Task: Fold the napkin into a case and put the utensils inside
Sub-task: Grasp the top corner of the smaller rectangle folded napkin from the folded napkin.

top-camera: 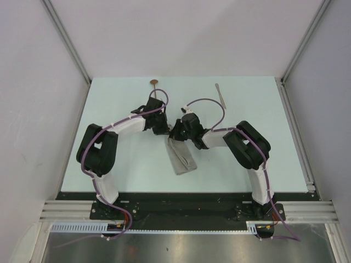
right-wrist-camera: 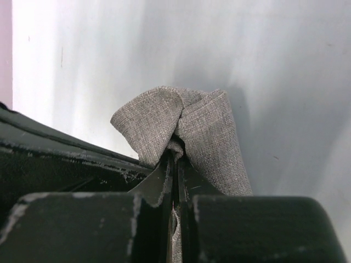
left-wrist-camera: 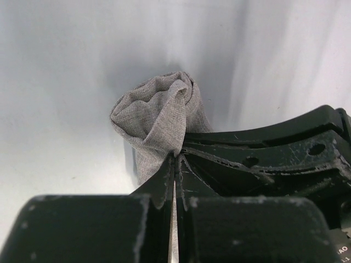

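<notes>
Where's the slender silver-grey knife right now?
In the top view the slender silver-grey knife lies on the pale table near its far edge, right of centre; the copper-bowled spoon lies apart to its left.

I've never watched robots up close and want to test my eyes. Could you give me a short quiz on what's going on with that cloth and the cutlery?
1. True or false: the left gripper and the right gripper are both shut on the napkin.
2. Where are the spoon and the knife? A: inside the napkin. B: lying uncovered at the far side of the table. C: one in each gripper.
3. Which utensil lies further to the robot's left?
Key: 1 true; 2 B; 3 the spoon.
</notes>
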{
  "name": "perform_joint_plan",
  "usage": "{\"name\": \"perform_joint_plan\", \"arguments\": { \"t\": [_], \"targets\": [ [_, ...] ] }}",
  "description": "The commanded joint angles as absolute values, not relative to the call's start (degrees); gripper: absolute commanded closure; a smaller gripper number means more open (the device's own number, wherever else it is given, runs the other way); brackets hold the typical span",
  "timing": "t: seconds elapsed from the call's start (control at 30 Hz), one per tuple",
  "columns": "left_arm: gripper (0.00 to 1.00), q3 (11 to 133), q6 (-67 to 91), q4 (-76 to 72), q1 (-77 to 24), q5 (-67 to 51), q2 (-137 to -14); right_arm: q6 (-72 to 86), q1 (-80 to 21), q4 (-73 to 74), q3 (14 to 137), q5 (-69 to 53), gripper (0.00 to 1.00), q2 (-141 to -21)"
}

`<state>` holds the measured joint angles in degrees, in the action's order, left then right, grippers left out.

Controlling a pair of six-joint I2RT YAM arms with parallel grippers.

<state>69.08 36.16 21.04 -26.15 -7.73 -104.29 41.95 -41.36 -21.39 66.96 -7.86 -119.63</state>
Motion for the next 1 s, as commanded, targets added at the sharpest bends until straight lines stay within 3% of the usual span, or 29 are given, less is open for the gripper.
{"name": "perform_joint_plan", "arguments": {
  "t": [0.0,0.13,0.17,0.2,0.37,0.57,0.97],
  "targets": [
    [1.00,67.9,37.7,19.4,-25.7,-10.5,-104.1,42.9,-42.5,-31.6,65.0,-1.9,1.00,-117.9],
    [1.00,68.1,37.8,19.7,-24.6,-11.2,-104.6,40.5,-42.7,-24.5,70.2,-4.3,0.97,-120.8],
    [1.00,68.3,37.7,19.9,-24.4,-11.1,-104.9,40.2,-42.8,-24.7,70.0,-6.7,0.83,-121.4],
    [1.00,68.3,37.5,20.0,-24.3,-11.1,-104.8,40.3,-42.6,-23.7,69.5,-7.2,0.78,-121.1],
    [1.00,68.3,37.2,19.9,-23.1,-11.6,-104.8,38.1,-42.1,-20.7,68.1,-14.1,0.62,-118.7],
    [1.00,68.8,36.7,20.5,-22.9,-12.0,-104.8,37.4,-40.6,-19.5,66.1,-19.4,0.56,-115.6],
    [1.00,68.6,36.1,21.2,-22.7,-11.5,-104.1,41.1,-37.2,-27.4,61.5,-25.3,0.55,-114.3]
  ]
}}
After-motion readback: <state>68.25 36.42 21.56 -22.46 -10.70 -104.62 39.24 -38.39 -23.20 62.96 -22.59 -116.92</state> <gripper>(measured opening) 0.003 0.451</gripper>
